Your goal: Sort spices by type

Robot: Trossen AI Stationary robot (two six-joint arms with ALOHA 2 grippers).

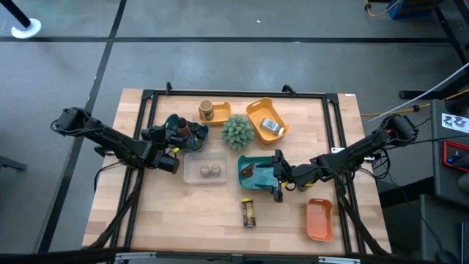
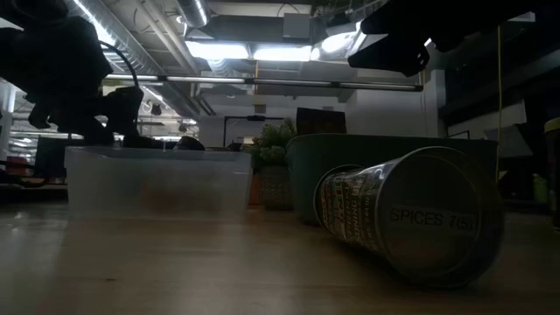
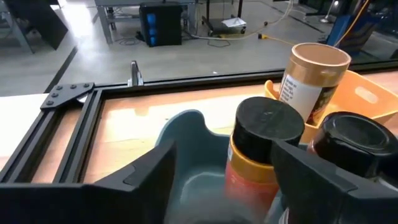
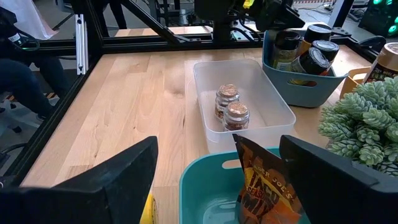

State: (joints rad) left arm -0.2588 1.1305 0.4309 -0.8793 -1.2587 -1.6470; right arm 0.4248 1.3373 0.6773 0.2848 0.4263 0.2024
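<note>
My left gripper [image 1: 174, 141] [image 3: 224, 180] is open at a blue tray [image 1: 196, 134]. A dark-capped jar with an orange body [image 3: 264, 140] stands in the tray between its fingers, and a second dark-capped jar [image 3: 354, 137] stands beside it. My right gripper [image 1: 277, 176] [image 4: 217, 186] hangs open over the near end of a teal tray [image 1: 253, 163], where an amber packet [image 4: 264, 186] stands on edge. Two small glass jars [image 4: 230, 107] sit in a clear tray [image 1: 205, 170]. One spice jar [image 1: 249, 213] lies on its side on the table.
A tan jar [image 1: 207, 111] stands in a yellow-orange tray at the back. A white-blue jar [image 1: 271, 126] lies in an orange tray [image 1: 258, 110]. A green spiky plant [image 1: 237, 132] stands in the middle and another orange tray [image 1: 320, 218] at the front right. A black frame [image 1: 234, 94] borders the table.
</note>
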